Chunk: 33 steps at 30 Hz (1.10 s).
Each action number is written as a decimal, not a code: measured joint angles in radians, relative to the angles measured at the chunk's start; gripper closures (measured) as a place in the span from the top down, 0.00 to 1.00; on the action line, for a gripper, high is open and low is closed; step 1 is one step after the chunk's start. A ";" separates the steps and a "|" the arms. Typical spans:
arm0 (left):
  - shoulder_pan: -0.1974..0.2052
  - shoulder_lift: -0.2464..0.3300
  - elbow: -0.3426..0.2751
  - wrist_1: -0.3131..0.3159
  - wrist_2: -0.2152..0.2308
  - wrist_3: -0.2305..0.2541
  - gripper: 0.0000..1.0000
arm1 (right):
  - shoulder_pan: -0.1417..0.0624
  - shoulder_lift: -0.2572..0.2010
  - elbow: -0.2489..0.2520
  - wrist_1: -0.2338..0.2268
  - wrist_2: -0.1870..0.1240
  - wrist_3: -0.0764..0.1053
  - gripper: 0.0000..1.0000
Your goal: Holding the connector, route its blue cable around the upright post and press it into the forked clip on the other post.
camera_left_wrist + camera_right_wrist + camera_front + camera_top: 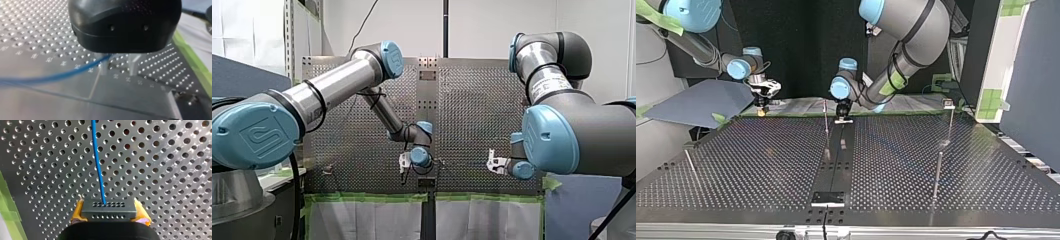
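In the right wrist view my right gripper (109, 206) has its yellow pads (78, 211) shut on a black connector (110, 214) dotted with small holes. A blue cable (98, 165) leaves the connector's face and runs straight ahead over the perforated table. In the left wrist view my left gripper (118, 72) hangs just above the table, its two metal fingers (102, 68) standing apart. The blue cable (62, 75) comes in from the side and passes one finger out of sight under the gripper's body, with nothing clamped. A thin upright post (826, 125) stands beside my left gripper (843, 119) in the top view.
Further thin posts stand at the top view's right (937, 175), one with a small head (949, 104), and another at its left (691, 165). Green tape (362, 197) lines the table edge nearest the arms. My right gripper (761, 107) hangs over that edge.
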 joint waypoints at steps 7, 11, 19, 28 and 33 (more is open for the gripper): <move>-0.005 0.001 0.000 -0.048 -0.008 0.043 0.94 | 0.000 0.000 0.000 0.003 -0.002 -0.001 0.00; -0.013 0.006 0.000 -0.080 -0.024 0.062 0.98 | 0.001 0.000 0.000 0.004 -0.002 -0.001 0.00; -0.040 0.039 -0.017 -0.150 -0.031 0.084 1.00 | 0.002 0.000 0.000 0.019 -0.002 -0.002 0.00; -0.056 0.053 -0.036 -0.188 -0.038 0.085 1.00 | 0.001 0.000 0.000 0.028 -0.002 -0.003 0.00; -0.070 0.073 -0.057 -0.175 -0.035 0.086 1.00 | 0.000 0.000 0.000 0.033 0.000 -0.005 0.00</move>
